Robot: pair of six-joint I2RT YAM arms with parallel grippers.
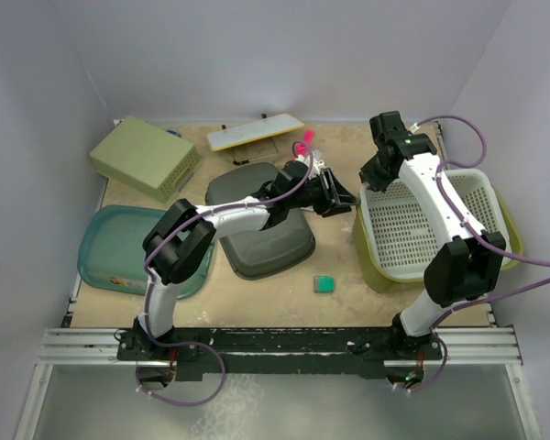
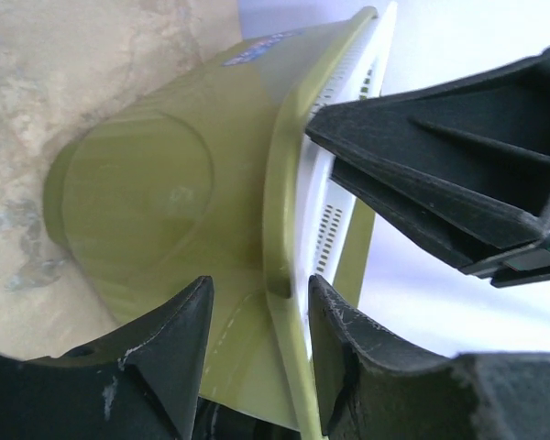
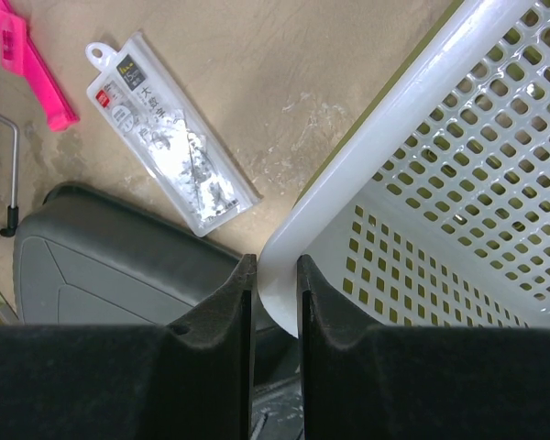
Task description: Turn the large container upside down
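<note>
Standing upright at the bench's right side, the large container is mostly hidden by a white basket nested inside, only olive edges showing. The left hand straddles its left rim, fingers apart, not pinching. Farther back, the right hand is clamped on the white basket's corner rim.
</note>
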